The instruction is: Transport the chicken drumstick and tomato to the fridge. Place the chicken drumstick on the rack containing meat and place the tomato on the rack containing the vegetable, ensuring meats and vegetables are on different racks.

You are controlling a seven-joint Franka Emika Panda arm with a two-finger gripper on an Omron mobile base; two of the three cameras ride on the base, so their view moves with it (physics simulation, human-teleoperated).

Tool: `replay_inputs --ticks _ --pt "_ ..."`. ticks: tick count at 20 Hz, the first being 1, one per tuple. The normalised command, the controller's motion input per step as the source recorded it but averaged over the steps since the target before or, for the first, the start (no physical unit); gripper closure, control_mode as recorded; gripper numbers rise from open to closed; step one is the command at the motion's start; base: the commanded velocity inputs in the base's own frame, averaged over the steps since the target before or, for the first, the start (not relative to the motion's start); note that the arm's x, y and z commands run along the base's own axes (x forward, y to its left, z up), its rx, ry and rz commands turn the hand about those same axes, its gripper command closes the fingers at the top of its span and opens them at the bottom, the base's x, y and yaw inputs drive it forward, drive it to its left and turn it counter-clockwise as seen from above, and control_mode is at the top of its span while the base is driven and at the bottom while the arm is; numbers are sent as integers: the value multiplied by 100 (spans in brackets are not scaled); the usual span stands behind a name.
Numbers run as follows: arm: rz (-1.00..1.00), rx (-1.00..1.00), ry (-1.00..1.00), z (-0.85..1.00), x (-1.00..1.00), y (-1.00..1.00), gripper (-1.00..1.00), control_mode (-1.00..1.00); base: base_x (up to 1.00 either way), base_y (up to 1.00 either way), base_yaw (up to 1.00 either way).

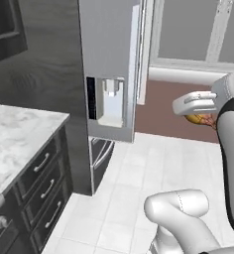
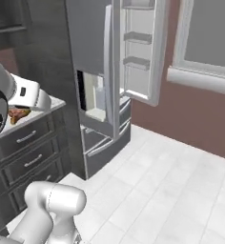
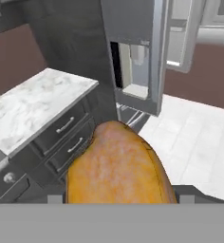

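While you look down the hand view, your end effector [image 1: 202, 119] is clamped on the drumstick [image 3: 116, 166], fridge [image 3: 137, 52] door ajar ahead.

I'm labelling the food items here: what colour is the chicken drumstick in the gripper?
Golden orange-brown, with a mottled surface; the chicken drumstick shows best in the hand view.

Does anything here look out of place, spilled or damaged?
Nothing is spilled or broken. Both fridge doors stand open, one showing its bins, and the gripper holds the chicken drumstick in the air.
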Motion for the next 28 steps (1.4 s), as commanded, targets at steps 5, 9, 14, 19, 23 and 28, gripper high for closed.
replay_inputs --ticks 5,9,14,19,23,28 --pt "0 0 0 0 0 0 100 100 32 -78 67" --pt "0 0 0 0 0 0 100 100 0 -87 67" --pt "0 0 0 0 0 0 100 100 0 -89 66" --pt "0 0 0 0 0 0 100 100 2 -99 58" --pt "0 0 0 0 0 0 100 100 -11 -100 49" --pt "0 0 0 0 0 0 100 100 -62 -100 37"
